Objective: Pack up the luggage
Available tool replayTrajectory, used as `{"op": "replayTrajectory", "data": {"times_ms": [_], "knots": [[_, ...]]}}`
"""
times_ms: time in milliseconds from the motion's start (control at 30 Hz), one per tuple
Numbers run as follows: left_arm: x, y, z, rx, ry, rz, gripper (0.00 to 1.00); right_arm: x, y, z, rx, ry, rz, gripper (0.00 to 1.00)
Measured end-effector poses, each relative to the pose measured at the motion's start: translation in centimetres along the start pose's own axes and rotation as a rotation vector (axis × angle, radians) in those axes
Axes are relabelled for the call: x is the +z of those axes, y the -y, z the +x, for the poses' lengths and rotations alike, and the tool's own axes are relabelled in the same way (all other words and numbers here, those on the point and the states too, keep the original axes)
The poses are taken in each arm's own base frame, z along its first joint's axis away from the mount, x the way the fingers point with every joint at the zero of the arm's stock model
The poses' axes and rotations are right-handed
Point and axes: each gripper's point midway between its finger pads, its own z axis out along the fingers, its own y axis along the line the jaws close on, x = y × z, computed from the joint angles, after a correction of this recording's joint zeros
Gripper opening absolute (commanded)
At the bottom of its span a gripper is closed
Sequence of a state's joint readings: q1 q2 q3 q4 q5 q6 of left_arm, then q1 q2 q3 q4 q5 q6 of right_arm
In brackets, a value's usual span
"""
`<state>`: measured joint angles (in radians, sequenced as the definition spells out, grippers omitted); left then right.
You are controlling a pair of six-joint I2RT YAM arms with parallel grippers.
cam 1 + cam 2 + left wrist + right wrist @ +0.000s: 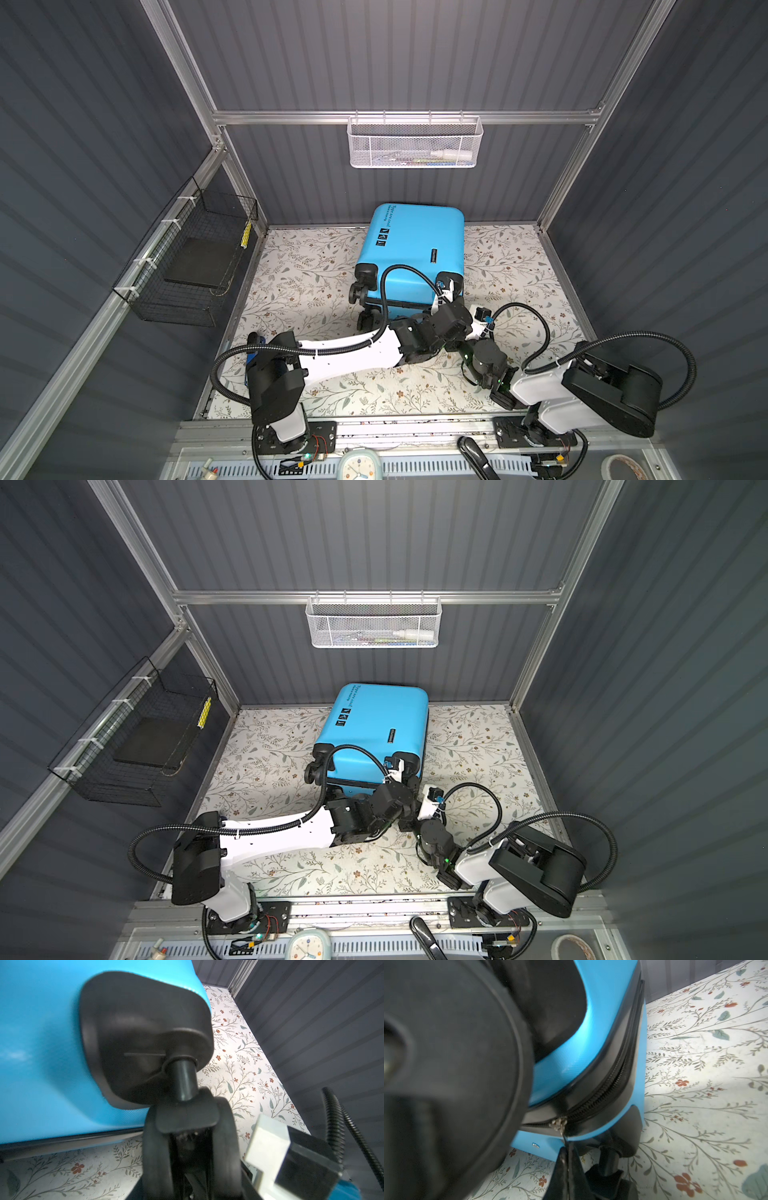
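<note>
The luggage (415, 245) lay flat on its broad side in the middle of the bench (299, 270), its top end at the far edge and its wheeled end toward the near edge. In both top views it looked shut.

The shell looked stiff, smooth and glossy, so jaws would probably slip on its flat faces. It was small and most likely light. Lying on its side, it would not roll, but I judged that it would skate over the bench if tugged from 1 end only, so 1 arm had to brace it while the other worked.

The better holds were the black fittings. The left end effector (446, 287) had reached across to the near-right corner and sat at the caster wheel (187, 1142) there. The wheel hid its jaws, so I cannot tell whether they were clamped on it or only set around it. The caster stem looked rigid enough for bracing, though the wheel could swivel.

The right end effector (566, 1165) was pinched together on the zip pull (564, 1138), just below the slider (559, 1122), at the same corner. That tab was thin and small and could slide out under a sideways pull, so a pull along the zip line seemed wiser.
</note>
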<state>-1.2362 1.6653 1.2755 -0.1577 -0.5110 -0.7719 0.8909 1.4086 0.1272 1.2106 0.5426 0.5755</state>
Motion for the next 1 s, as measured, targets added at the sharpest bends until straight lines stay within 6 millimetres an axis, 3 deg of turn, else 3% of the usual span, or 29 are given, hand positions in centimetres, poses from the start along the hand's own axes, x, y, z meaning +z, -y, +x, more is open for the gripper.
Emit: {"op": "replayTrajectory", "data": {"times_ms": [133, 367, 600, 800, 867, 1000], "knots": [[0.2, 0.2, 0.0, -0.011, 0.009, 0.013, 0.0, 0.0, 1.1, -0.8, 0.031, -0.008, 0.015, 0.0], [0.9, 0.2, 1.2, 0.006, -0.021, 0.005, 0.0, 0.0, 3.9, -0.5, 0.089, 0.014, 0.106, 0.0], [0.9, 0.2, 1.2, 0.006, -0.022, 0.006, 0.0, 0.3, 4.1, -0.6, 0.119, 0.044, 0.103, 0.0], [1.0, 0.3, 1.5, 0.0, -0.026, 0.017, 0.0, 1.1, 5.4, -1.7, 0.138, 0.052, 0.111, 0.0], [1.0, 0.3, 1.5, -0.003, -0.024, 0.021, 0.0, 1.5, 6.3, -2.6, 0.148, 0.07, 0.132, 0.0], [0.6, -0.1, 1.7, -0.004, -0.025, 0.021, 0.0, 1.8, 10.7, -4.2, 0.157, 0.119, 0.293, 0.0]]}}
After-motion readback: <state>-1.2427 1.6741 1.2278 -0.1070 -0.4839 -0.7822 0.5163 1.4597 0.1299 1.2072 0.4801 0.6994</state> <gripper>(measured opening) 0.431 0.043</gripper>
